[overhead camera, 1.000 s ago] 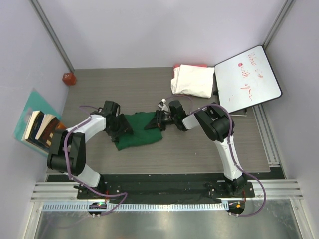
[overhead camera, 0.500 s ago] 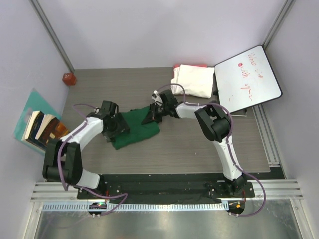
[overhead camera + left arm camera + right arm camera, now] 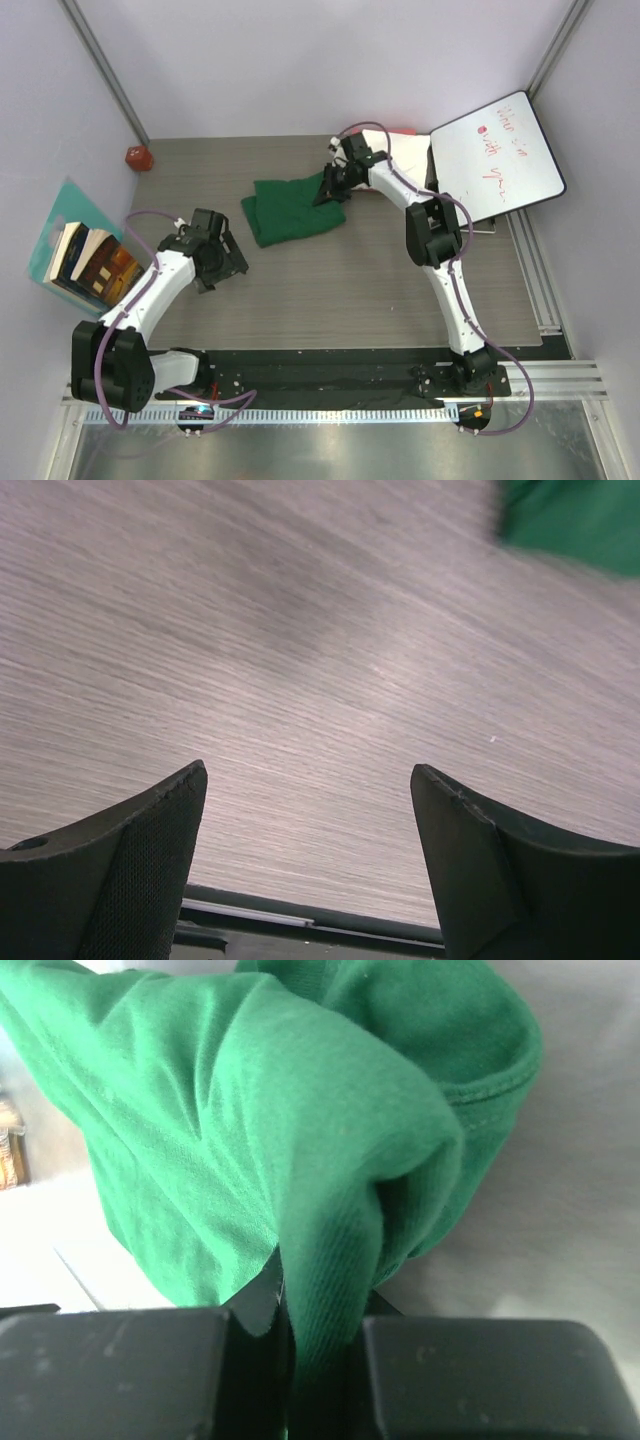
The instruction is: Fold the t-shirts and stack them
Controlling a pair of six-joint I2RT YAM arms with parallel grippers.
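The dark green t-shirt [image 3: 288, 211] lies folded on the table near the back middle. My right gripper [image 3: 329, 188] is shut on its right edge. In the right wrist view a fold of the green t-shirt [image 3: 250, 1140] is pinched between the jaws of the right gripper [image 3: 320, 1310] and drapes away from them. The cream-white folded t-shirt [image 3: 409, 155] sits at the back right, partly behind the right arm, with a red-pink cloth edge [image 3: 402, 131] beneath it. My left gripper [image 3: 230, 268] is open over bare table, left of and nearer than the green t-shirt [image 3: 570, 520]; the left gripper [image 3: 305, 780] holds nothing.
A whiteboard [image 3: 497, 155] with red writing leans at the back right, next to the cream t-shirt. A small red object [image 3: 137, 157] sits at the back left corner. Books [image 3: 85, 262] on a teal sheet lie off the table's left edge.
The right gripper closed on the green t-shirt and carried it back and to the right. The left gripper opened, let go of the shirt and rose, moving slightly left.
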